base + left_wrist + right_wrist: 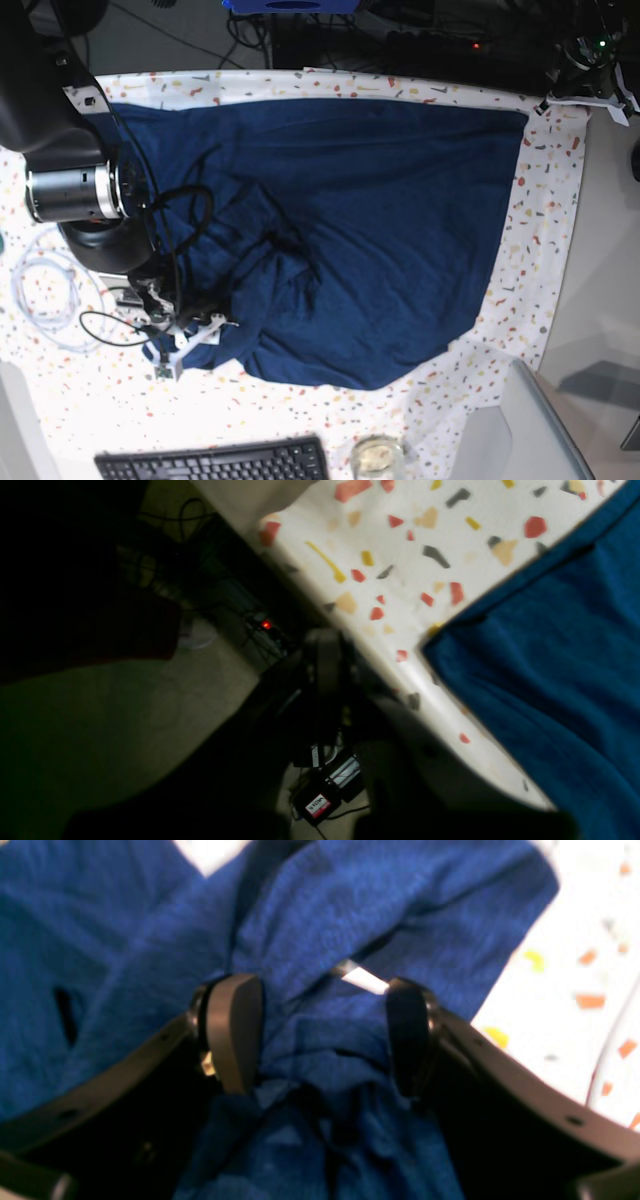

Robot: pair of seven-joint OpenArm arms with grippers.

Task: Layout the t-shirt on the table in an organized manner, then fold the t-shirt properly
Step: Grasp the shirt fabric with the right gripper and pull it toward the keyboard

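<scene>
Right end effector (320, 1035), at the base view's left: standing with dark fingers (235, 1030) apart, straddling a bunched ridge of plain dark navy-blue soft-fabric t-shirt (330, 230) without pinching it. T-shirt lying directly under and ahead of this end effector, spreading rightward over most of the white red-, yellow- and grey-flecked cloth-covered surface (545, 260); long axis running left to right; far edge lying straight, near-left portion rumpled into folds. Right arm judged the nearer for flattening that bunch. Coiled white cable (40, 290) and black keyboard (210, 462) crowding the near-left margin; bare flecked room remaining along the right side. Left end effector: at the base view's top right, closed together, its camera hovering beyond the surface's corner beside the garment's edge.
</scene>
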